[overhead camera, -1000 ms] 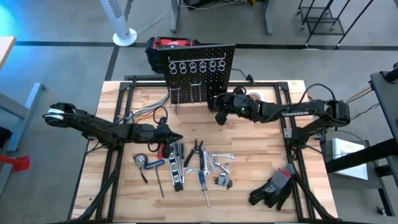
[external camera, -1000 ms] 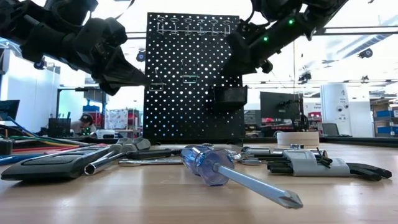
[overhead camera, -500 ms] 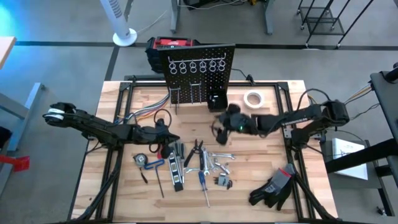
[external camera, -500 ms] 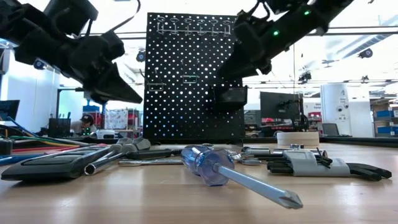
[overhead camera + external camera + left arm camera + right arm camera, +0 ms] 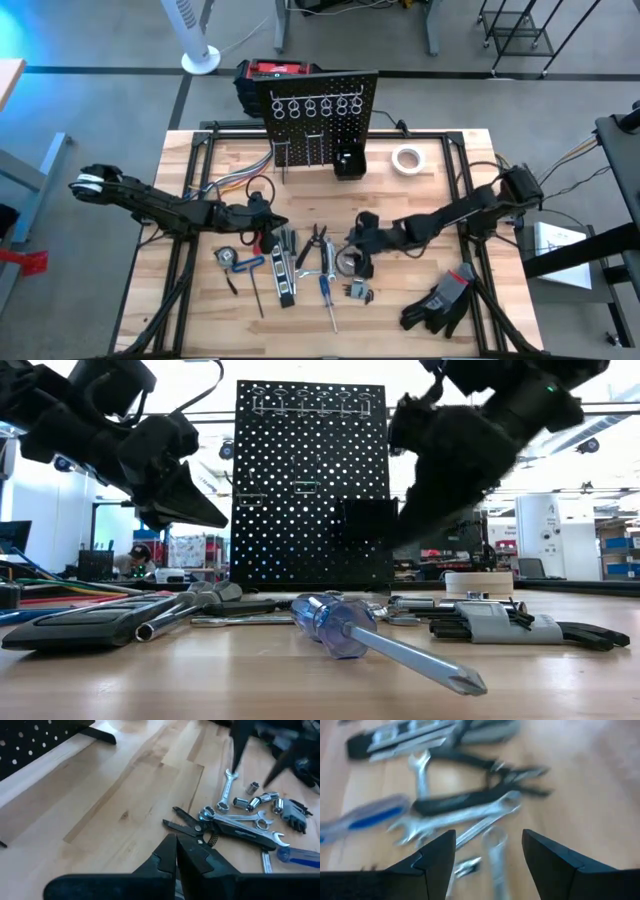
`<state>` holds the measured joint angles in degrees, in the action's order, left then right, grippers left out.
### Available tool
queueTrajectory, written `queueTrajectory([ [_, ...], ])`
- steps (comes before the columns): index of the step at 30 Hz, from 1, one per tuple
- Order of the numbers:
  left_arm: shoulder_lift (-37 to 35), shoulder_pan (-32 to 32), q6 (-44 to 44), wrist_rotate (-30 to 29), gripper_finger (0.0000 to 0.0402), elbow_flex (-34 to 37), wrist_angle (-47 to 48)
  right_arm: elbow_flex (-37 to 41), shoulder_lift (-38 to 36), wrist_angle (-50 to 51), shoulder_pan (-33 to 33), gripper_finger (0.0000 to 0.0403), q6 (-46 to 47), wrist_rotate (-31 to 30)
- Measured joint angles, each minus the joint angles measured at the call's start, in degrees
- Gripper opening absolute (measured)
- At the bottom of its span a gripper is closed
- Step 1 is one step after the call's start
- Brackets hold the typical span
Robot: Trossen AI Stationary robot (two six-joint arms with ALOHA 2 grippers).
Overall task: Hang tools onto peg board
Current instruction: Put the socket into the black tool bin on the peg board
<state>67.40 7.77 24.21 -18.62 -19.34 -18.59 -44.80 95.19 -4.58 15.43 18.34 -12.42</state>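
Wooden tabletop (image 5: 430, 190) lies bare between the peg board (image 5: 320, 110) at the far edge and the tools (image 5: 310, 262) near the front edge. My right gripper (image 5: 358, 262) hangs low over the right end of the tools, above the silver wrenches (image 5: 465, 815), its fingers (image 5: 437, 862) spread partway and holding nothing. My left gripper (image 5: 272, 226) sits just left of the pile, fingers (image 5: 175, 857) pressed together, empty, pointing toward the black pliers (image 5: 192, 827). Tape roll (image 5: 406, 159) lies right of the board; gloves (image 5: 440, 300) lie at the front right corner, near the edge. Tools lie flat and crowded, several touching: pliers, wrenches, a blue-handled screwdriver (image 5: 345, 628), a level (image 5: 281, 275). Board stands upright, black, perforated, with silver ring hooks (image 5: 310, 107) along its top and a small bin (image 5: 346, 163) on its lower right.
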Motion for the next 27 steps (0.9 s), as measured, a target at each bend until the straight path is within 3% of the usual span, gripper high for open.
queueTrajectory([
  [17, 0.0, 1.36, 1.41, -0.4, 0.0, -0.08, 0.01, -0.26, 8.39, -0.87, 1.46, 0.0218, 7.04, 1.17],
  [27, 0.0, 1.5, 1.39, -0.49, 0.0, -0.05, 0.68, -0.2, 8.03, -1.07, 1.2, 0.0195, 10.01, -1.57],
])
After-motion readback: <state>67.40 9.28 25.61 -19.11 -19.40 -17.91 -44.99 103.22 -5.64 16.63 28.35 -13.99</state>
